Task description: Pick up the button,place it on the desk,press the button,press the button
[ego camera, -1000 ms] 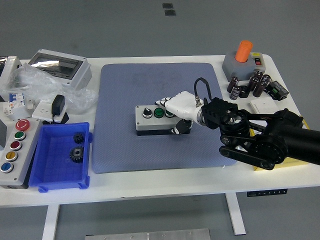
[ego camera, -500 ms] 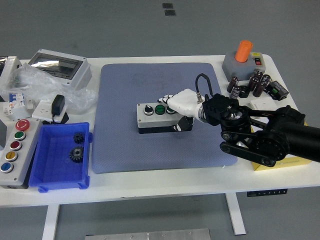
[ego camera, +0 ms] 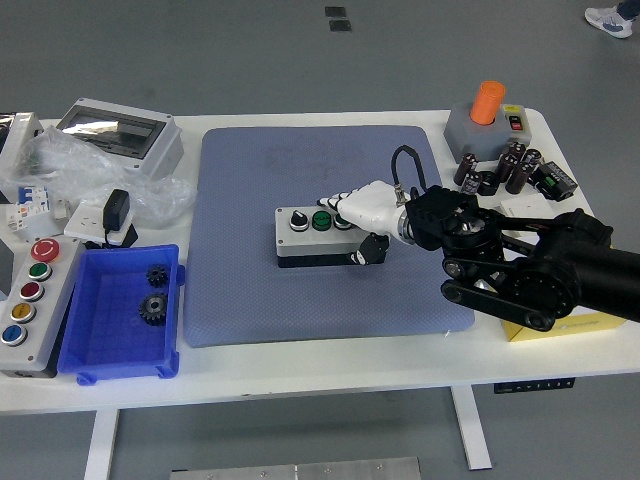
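The button box [ego camera: 305, 240], grey on top with a black base, lies on the blue-grey mat [ego camera: 320, 150] near the middle of the table. On its top I see a black knob [ego camera: 296, 219] and a green button [ego camera: 321, 220]. My right hand [ego camera: 362, 228], white with dark fingertips, covers the box's right end. Its fingers lie over the top and the thumb presses the front face, so the hand is shut on the box. The box's right-hand button is hidden under the fingers. My left arm is out of the picture.
A blue bin [ego camera: 120, 310] with two gears and a grey panel of coloured buttons [ego camera: 28, 295] stand at the left front. A clear-lidded enclosure [ego camera: 120, 135] and plastic bags sit back left. An orange-topped grey box [ego camera: 487, 120] and several capacitors [ego camera: 500, 170] are back right.
The button box and my right hand have shifted together slightly right and away from me on the mat. The forearm has edged right too.
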Controlling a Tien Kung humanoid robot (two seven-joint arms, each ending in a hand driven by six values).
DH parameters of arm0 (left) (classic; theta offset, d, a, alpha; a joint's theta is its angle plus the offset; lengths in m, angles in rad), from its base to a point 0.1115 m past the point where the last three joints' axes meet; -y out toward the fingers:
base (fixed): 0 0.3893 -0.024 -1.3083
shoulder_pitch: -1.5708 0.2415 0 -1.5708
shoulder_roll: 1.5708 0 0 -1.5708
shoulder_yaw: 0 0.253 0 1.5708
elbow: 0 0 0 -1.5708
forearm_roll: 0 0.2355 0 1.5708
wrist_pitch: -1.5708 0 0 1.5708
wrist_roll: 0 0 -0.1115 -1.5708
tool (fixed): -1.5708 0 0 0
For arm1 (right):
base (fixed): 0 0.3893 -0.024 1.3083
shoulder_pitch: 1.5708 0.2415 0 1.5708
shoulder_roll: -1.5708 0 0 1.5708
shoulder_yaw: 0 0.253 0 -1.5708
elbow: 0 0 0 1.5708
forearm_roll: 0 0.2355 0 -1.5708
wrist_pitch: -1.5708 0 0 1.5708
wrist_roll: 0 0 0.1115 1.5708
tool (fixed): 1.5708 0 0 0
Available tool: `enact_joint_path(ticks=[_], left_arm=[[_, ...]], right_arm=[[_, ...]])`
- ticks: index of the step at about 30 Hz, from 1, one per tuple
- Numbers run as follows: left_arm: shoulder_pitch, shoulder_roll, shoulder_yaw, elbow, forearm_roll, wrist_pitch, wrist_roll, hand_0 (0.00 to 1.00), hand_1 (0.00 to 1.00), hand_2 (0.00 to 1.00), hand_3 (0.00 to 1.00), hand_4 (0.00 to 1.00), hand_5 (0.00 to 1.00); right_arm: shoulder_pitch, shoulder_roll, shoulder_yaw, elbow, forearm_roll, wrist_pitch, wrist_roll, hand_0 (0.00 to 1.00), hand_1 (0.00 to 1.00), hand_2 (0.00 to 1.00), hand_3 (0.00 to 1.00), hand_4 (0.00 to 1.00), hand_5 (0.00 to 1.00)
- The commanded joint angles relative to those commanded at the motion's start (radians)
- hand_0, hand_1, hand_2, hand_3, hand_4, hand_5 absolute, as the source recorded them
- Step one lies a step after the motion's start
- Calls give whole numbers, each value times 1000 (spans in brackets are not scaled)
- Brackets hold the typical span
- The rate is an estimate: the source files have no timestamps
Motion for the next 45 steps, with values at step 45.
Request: enact_joint_path(ticks=[45], left_arm=[[2, -1, -10, 0, 9, -7, 5, 624, 564, 501, 581, 456, 2]], right_arm=[[59, -204, 268, 299, 488, 442, -382, 594, 711, 646, 998, 489, 116]])
